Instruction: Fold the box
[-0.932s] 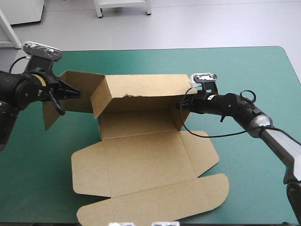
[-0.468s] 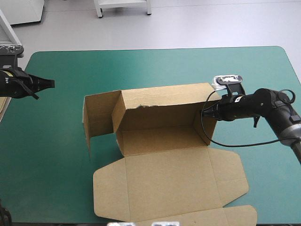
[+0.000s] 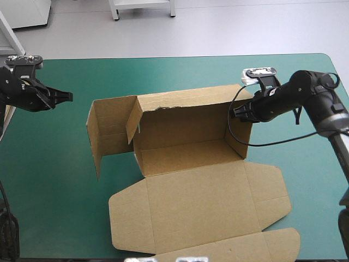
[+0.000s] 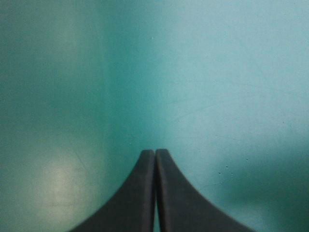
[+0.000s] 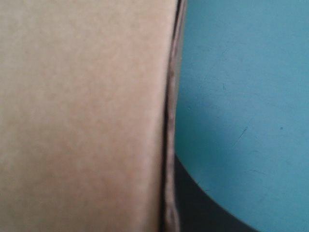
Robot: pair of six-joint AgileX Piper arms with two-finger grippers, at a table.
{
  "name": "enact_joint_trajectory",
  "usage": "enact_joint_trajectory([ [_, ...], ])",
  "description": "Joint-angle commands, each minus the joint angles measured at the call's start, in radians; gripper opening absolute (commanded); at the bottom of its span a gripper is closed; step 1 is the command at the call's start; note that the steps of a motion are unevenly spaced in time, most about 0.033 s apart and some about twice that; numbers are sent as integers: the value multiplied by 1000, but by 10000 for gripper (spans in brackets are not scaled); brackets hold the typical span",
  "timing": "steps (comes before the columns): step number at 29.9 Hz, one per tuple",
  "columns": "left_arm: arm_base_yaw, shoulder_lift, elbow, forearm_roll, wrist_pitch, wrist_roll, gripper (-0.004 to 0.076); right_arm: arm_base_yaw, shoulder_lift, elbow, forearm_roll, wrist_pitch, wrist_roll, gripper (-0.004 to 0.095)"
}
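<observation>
High view puts the box in the middle of the surface, its long axis running left to right. The back wall is up and the lid lies flat toward the near edge.

My right claw is all but closed on the right wall, pinching the board near its top edge. In the right wrist view brown board fills most of the picture, with one black finger showing just behind its edge.

My left claw is closed on nothing. In the left wrist view its fingers meet in a point over bare teal-green cover. It hangs well apart from the box, out beyond the left end.

The left flap stands swung outward, open toward that claw. So the loose end is the left one, and my left arm is the nearer to it. I judge the next move is to come in from the left along the long axis and press that flap square to the back wall.
</observation>
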State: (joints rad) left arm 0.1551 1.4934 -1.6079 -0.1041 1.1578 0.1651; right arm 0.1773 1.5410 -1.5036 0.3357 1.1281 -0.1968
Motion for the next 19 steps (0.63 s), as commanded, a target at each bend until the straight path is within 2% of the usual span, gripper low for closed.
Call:
enact_joint_trajectory([
  [1, 0, -30, -32, -18, -45, 0, -8, -7, 45, -74, 33, -9, 6, 1],
  [7, 0, -28, -32, -18, -51, 0, -8, -7, 161, -94, 46, -36, -13, 1],
  [11, 14, -28, -30, -32, -53, 4, -8, -7, 194, -92, 82, -153, -92, 1],
  [14, 19, -28, -30, -39, -49, 4, -8, -7, 199, -92, 82, -255, -99, 7],
  [17, 19, -28, -30, -54, -51, 15, -8, -7, 199, -92, 94, -309, -125, 79],
  [19, 19, -28, -30, -54, -51, 18, -8, -7, 199, -92, 117, -313, -141, 183],
])
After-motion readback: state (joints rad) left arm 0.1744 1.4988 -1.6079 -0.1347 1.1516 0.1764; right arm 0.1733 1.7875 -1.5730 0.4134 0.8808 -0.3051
